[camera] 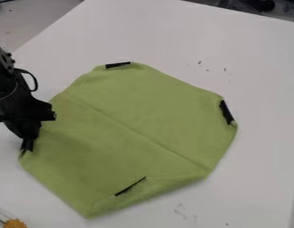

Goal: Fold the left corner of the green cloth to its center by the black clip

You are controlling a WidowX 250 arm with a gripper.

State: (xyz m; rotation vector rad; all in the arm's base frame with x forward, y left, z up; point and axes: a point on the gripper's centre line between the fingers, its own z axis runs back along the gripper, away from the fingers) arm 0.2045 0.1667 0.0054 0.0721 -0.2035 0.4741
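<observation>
The green cloth [128,113] is laid out on the white table [256,62], with its main area spread broadly and four-sided in general outline, the corners being cut short by turned-in portions. As judged from its present state, the spreading is largely complete, but full flatness is not reached: a long crease is seen running diagonally from the upper left to the lower right, and the near edge is rolled inward towards the lower right. A black strip [118,64] is seen at the far corner, a second black strip [227,112] at the right corner, and a third black strip [130,186] beside the rolled near edge. The black gripper [27,144] is positioned at the left corner of the cloth, close against the material. Whether the pincer is apart, together or clamped on the cloth cannot be told. The upper left margin of the cloth is partly covered by the gripper body, so access from that side is restricted. The table's far edge is located well beyond the cloth, and a broad margin of table surface is provided to the right and above, marked by a few small dark specks [225,70]. Narrower room is available at the lower left, where a spiky orange object [15,223] is placed near the view's edge, well apart from the cloth.
</observation>
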